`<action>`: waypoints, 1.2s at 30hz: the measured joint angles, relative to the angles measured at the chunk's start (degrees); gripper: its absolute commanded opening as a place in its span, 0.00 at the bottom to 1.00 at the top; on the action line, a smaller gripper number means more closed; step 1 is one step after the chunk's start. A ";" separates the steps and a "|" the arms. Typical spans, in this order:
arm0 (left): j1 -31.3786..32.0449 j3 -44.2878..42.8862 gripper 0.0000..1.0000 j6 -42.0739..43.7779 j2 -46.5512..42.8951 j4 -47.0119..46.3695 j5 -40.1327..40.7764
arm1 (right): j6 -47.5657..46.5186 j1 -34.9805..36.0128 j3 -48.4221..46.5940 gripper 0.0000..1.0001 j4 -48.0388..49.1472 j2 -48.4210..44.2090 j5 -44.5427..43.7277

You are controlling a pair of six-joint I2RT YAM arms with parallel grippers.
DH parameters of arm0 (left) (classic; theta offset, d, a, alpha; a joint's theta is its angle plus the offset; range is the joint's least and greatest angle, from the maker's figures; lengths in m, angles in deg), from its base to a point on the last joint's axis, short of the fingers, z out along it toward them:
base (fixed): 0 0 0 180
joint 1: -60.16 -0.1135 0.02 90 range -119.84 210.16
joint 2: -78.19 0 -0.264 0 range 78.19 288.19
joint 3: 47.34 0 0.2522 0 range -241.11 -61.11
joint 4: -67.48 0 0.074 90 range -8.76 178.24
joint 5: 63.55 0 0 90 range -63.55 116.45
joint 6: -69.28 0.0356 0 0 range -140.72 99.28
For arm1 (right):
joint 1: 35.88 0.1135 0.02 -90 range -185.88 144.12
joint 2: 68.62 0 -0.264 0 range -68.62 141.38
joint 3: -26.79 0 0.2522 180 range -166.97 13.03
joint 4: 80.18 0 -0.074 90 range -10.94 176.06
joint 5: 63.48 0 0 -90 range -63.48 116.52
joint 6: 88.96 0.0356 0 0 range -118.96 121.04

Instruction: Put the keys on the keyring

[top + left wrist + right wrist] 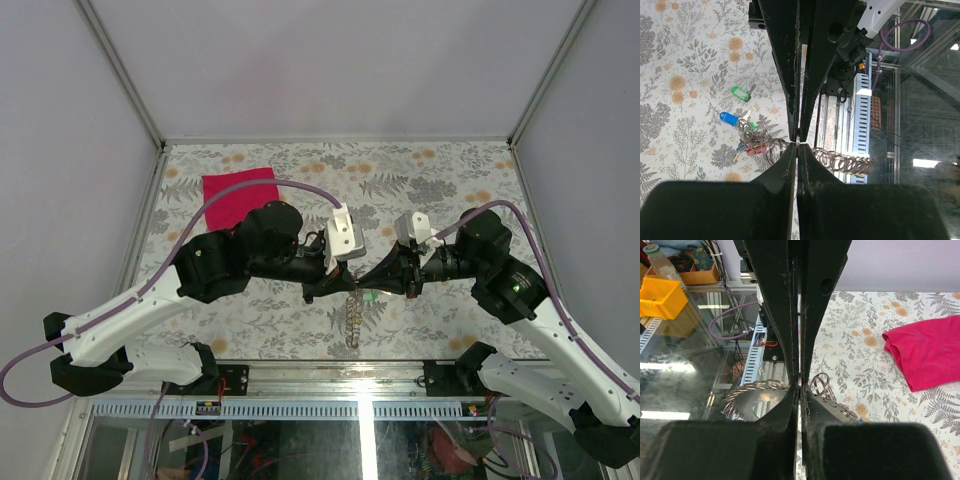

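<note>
The keyring (352, 318) is a grey coil of linked metal rings, held above the table's near edge. It also shows in the left wrist view (845, 162) and in the right wrist view (757, 390). My left gripper (345, 283) and right gripper (368, 280) meet tip to tip at the table's middle. In the wrist views the left gripper (798, 145) and the right gripper (799, 390) are each shut on a thin ring of the coil. A blue-tagged key (730, 118) and a red-tagged key (756, 149) hang in the rings. A green-tagged key (740, 93) lies apart on the table.
A magenta cloth (238, 195) lies at the back left of the floral table, and also shows in the right wrist view (930, 350). The table's near edge with a metal rail (360, 365) is just below the grippers. Grey walls enclose the other sides.
</note>
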 measured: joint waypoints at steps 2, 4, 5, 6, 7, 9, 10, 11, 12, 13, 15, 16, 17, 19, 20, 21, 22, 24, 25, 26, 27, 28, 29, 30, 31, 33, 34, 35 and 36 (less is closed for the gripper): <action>0.04 -0.02 0.00 0.00 0.00 0.04 0.20 | -0.37 0.00 -0.17 0.00 -0.52 0.04 -0.13; 0.04 -0.04 0.00 0.02 0.00 0.02 0.28 | -0.76 0.00 -0.28 0.10 -0.70 0.02 -0.17; 0.04 -0.04 0.00 0.04 0.00 0.02 0.31 | -0.92 0.00 -0.28 0.14 -0.70 0.02 -0.17; 0.04 -0.04 0.00 0.07 0.00 0.02 0.31 | -1.05 0.00 -0.28 0.16 -0.74 0.02 -0.15; 0.04 -0.04 0.00 0.15 0.00 0.02 0.31 | -1.11 0.00 -0.28 0.17 -0.74 0.02 -0.17; 0.04 -0.04 0.00 0.22 -0.11 0.28 0.28 | -1.33 0.00 -0.28 0.17 -1.40 0.00 -0.24; 0.04 -0.04 0.00 0.22 -0.20 0.33 0.28 | -1.36 0.00 -0.28 0.17 -1.53 0.02 -0.31; 0.04 -0.04 0.00 0.22 -0.22 0.44 0.26 | -1.33 0.00 -0.28 0.17 -1.64 0.02 -0.37; 0.04 -0.04 0.00 0.24 -0.26 0.50 0.26 | -1.36 0.00 -0.28 0.17 -1.66 0.02 -0.39; 0.04 -0.07 0.00 0.24 -0.26 0.52 0.26 | -1.36 0.00 -0.28 0.17 -1.66 0.02 -0.39; 0.04 -0.07 0.00 0.26 -0.26 0.55 0.26 | -1.36 0.00 -0.28 0.17 -1.66 0.04 -0.39; 0.04 -0.07 0.00 0.26 -0.26 0.55 0.26 | -1.36 0.00 -0.28 0.17 -1.66 0.04 -0.37; 0.04 -0.07 0.00 0.26 -0.26 0.55 0.24 | -1.36 0.00 -0.28 0.17 -1.66 0.04 -0.37; 0.04 -0.07 0.00 0.28 -0.26 0.55 0.24 | -1.33 0.00 -0.28 0.17 -1.64 0.04 -0.37; 0.04 -0.09 0.00 0.28 -0.26 0.55 0.24 | -1.33 0.00 -0.28 0.17 -1.60 0.04 -0.35; 0.04 -0.11 0.00 0.28 -0.26 0.57 0.24 | -1.31 0.00 -0.28 0.17 -1.55 0.04 -0.35; 0.04 -0.15 0.00 0.28 -0.26 0.59 0.24 | -1.31 0.00 -0.28 0.17 -1.53 0.07 -0.33; 0.04 -0.17 0.00 0.28 -0.26 0.59 0.22 | -1.29 0.00 -0.28 0.17 -1.49 0.09 -0.17; 0.04 -0.17 0.00 0.31 -0.26 0.61 0.17 | -1.29 0.00 -0.28 0.17 -1.44 0.13 -0.13; 0.04 -0.20 0.00 0.31 -0.26 0.63 0.17 | -1.27 0.00 -0.28 0.17 -1.36 0.28 -0.04; 0.04 -0.20 0.00 0.31 -0.26 0.66 0.17 | -1.29 0.00 -0.28 0.17 -1.31 0.33 -0.02; 0.04 -0.24 0.00 0.31 -0.26 0.74 0.17 | -1.22 0.00 -0.28 0.17 -1.27 0.44 0.02; 0.04 -0.28 0.00 0.31 -0.24 0.81 0.17 | -1.09 0.00 -0.28 0.17 -1.18 0.52 0.04; 0.04 -0.33 0.00 0.33 -0.24 0.90 0.17 | -1.03 0.00 -0.28 0.17 -1.07 0.57 0.07; 0.04 -0.37 0.00 0.33 -0.24 0.94 0.17 | -0.87 0.00 -0.28 0.17 -1.05 0.59 0.09; 0.04 -0.39 0.00 0.33 -0.24 0.94 0.17 | -0.68 0.00 -0.28 0.17 -0.72 0.61 0.13; 0.04 -0.46 0.00 0.33 -0.24 0.96 0.17 | -0.59 0.00 -0.28 0.17 -0.59 0.63 0.17; 0.04 -0.50 0.00 0.35 -0.24 0.96 0.17 | -0.44 0.00 -0.28 0.17 -0.37 0.68 0.33; 0.04 -0.57 0.00 0.35 -0.24 0.98 0.17 | -0.33 0.00 -0.28 0.18 -0.17 0.74 0.42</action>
